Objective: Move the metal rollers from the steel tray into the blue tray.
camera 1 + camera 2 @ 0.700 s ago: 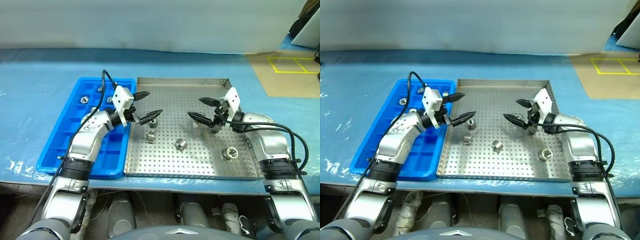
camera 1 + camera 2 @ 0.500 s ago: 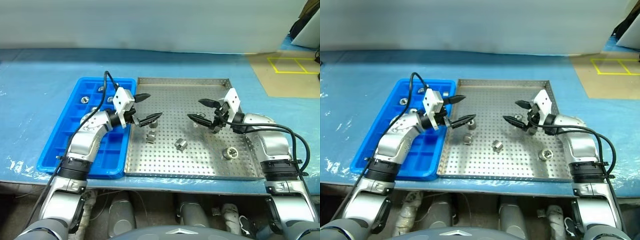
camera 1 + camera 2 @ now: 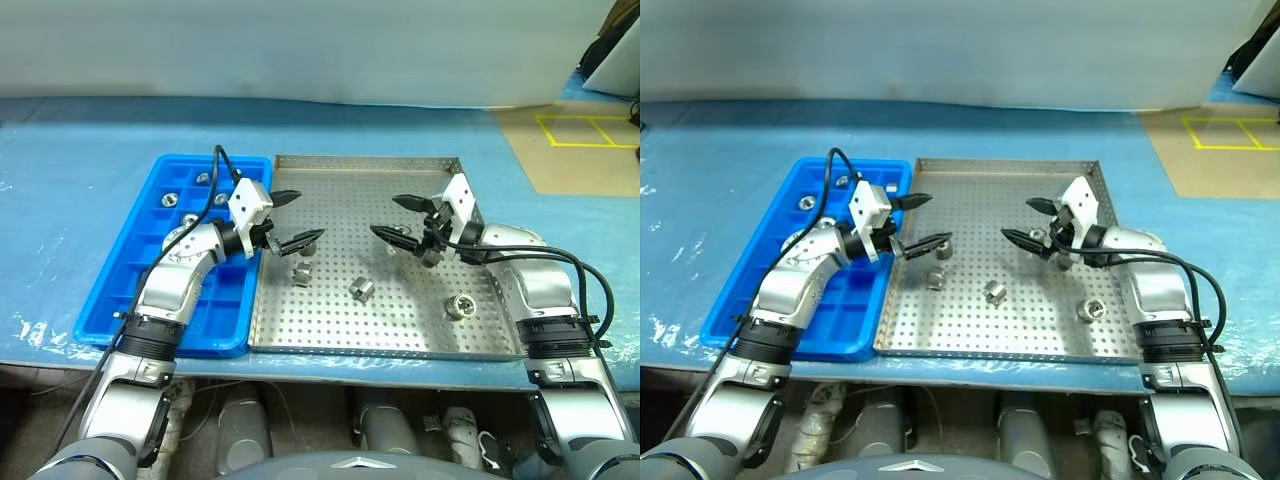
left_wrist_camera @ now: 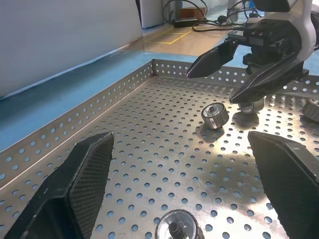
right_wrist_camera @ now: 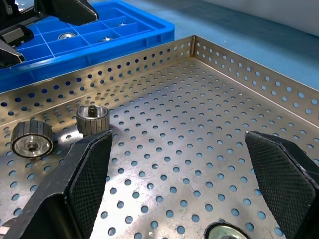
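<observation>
Steel tray [image 3: 330,330], seemingly unlabelled

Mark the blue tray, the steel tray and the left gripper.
blue tray [image 3: 112,290], left eye view, left wall.
steel tray [image 3: 380,320], left eye view, bare perforated floor.
left gripper [image 3: 297,217], left eye view, between its open fingertips.

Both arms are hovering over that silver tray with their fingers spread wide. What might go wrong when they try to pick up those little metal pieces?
Some guesses. The small shiny metal rollers lie loose on the perforated steel tray, so a finger's nudge may roll one away. The left gripper and right gripper face each other closely over the tray and might collide. The bright blue compartmented plastic tray has small cells; a dropped roller could miss.
</observation>
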